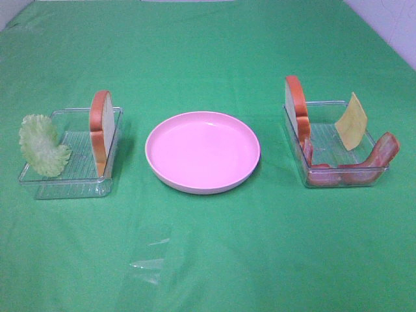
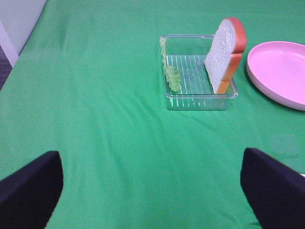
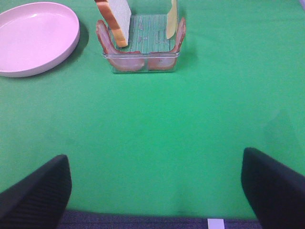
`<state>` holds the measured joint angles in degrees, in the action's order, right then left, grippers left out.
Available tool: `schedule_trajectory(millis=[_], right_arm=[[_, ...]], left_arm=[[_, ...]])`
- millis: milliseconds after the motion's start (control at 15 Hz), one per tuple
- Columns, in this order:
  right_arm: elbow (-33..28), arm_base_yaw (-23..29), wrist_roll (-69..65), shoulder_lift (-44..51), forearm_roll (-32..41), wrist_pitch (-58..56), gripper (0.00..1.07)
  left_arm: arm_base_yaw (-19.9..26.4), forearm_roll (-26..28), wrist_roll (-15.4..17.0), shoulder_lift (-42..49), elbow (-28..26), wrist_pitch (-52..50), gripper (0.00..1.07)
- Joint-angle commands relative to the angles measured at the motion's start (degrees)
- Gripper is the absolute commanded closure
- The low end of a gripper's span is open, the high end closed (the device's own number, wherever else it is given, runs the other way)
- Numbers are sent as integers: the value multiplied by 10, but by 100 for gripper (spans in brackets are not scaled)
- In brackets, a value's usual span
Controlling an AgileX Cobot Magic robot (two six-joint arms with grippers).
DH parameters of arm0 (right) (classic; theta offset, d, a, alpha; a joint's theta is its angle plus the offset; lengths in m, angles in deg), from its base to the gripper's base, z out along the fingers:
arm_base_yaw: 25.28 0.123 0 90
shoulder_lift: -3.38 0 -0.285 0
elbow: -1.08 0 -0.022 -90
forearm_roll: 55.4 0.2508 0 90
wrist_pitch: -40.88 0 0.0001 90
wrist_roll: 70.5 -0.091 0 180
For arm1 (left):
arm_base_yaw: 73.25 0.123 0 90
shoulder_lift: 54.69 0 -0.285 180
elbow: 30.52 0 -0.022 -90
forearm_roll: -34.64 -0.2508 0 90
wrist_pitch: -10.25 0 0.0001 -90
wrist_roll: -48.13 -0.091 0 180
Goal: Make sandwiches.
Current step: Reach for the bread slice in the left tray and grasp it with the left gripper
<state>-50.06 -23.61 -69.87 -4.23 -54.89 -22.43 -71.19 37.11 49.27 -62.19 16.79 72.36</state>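
Exterior high shows you the green desk (image 1: 208, 260) with the pink plate (image 1: 203, 151) at centre. The left tray (image 1: 71, 187) holds an upright bread slice (image 1: 102, 130) and lettuce (image 1: 42, 146); the right tray (image 1: 327, 103) holds another bread slice (image 1: 296, 107), bacon (image 1: 383, 151) and cheese (image 1: 351, 121). Your left fingers (image 2: 33, 191) and right fingers (image 3: 35, 191) stand spread wide, gripping nothing.

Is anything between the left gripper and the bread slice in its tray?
Nothing visible: only bare green cloth lies between the left gripper and the clear tray holding the bread slice, which rises above its low wall.
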Motion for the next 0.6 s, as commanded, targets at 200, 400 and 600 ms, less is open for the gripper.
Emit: schedule_trajectory(millis=[200,400,600], right_arm=[[-2,-2,-2,16,3,2,13],[-2,-2,-2,16,3,2,13],[-2,-2,-2,16,3,2,13]], left_arm=[[1,2,0,10,2,-6,14],[1,2,0,10,2,-6,14],[1,1,0,10,2,-6,14]])
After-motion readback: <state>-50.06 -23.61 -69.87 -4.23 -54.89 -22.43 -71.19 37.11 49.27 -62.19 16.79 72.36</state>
